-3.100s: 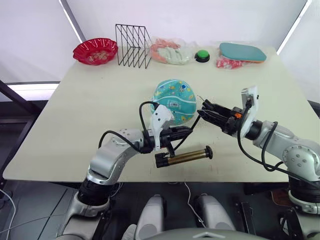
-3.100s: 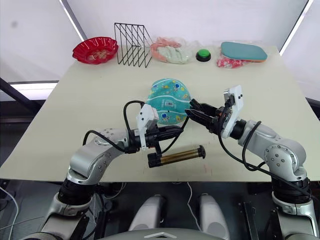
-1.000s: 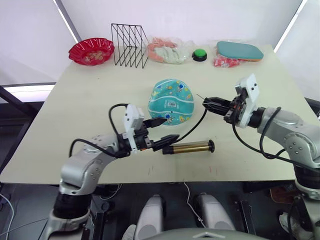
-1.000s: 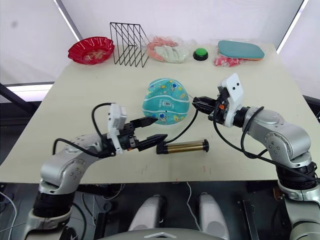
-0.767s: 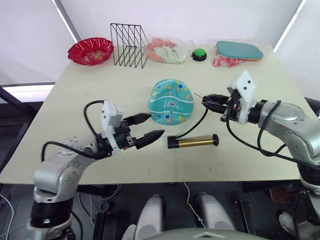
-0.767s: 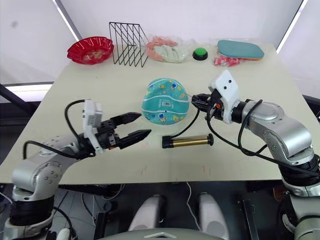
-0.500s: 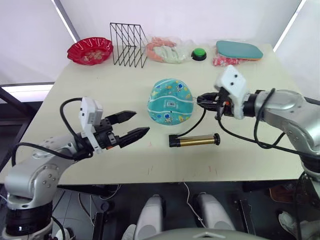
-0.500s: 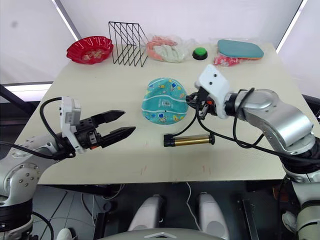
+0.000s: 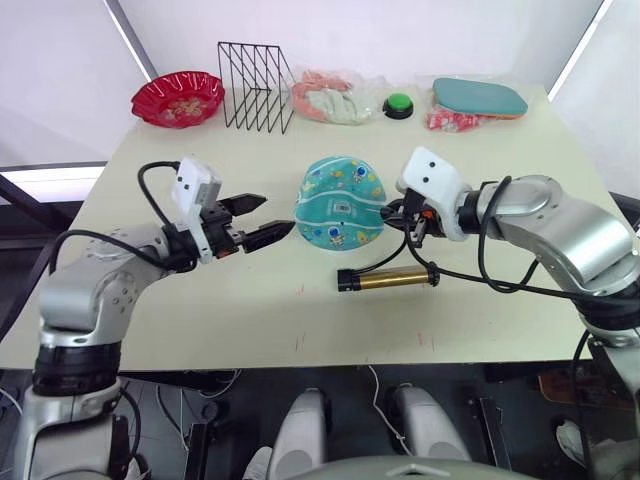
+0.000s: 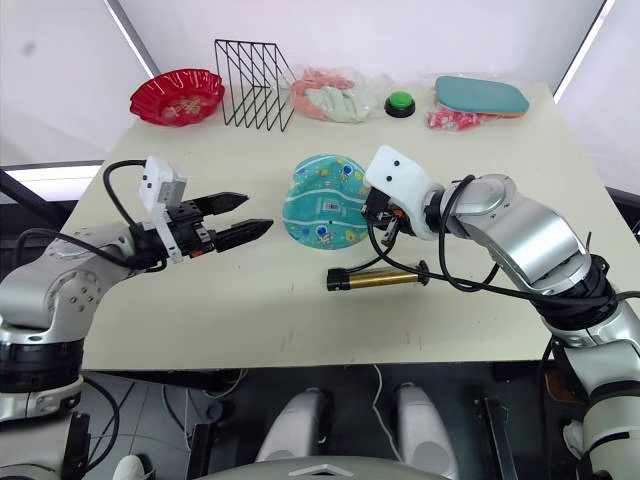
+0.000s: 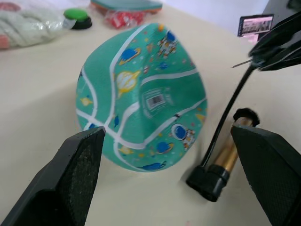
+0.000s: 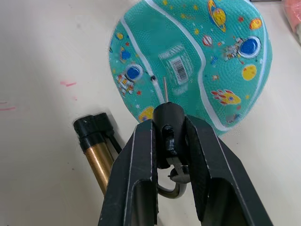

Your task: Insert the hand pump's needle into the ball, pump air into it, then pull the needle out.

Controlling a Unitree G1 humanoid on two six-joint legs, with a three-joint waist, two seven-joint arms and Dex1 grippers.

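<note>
The teal ball (image 9: 341, 202), dented, with white seams and a barcode sticker, lies mid-table. In front of it the bronze hand pump (image 9: 388, 279) rests on the table, and its black hose curves up to my right gripper (image 12: 168, 123). That gripper is shut on the black fitting of the needle (image 12: 165, 92) at the ball's right side. The pin points at the ball near its small black valve hole (image 12: 153, 78), its tip a little short of the rubber. My left gripper (image 9: 272, 214) is open and empty, a short way left of the ball.
Along the far edge stand a red bowl (image 9: 178, 98), a black wire rack (image 9: 258, 88), a clear bag of pink and white items (image 9: 328, 100), a green button (image 9: 399, 106) and a flat teal oval pad (image 9: 480, 97) on a red packet.
My left gripper, which earlier let go of the pump, has swung left and now points at the ball's left side. My right gripper has carried the needle left, close to the ball.
</note>
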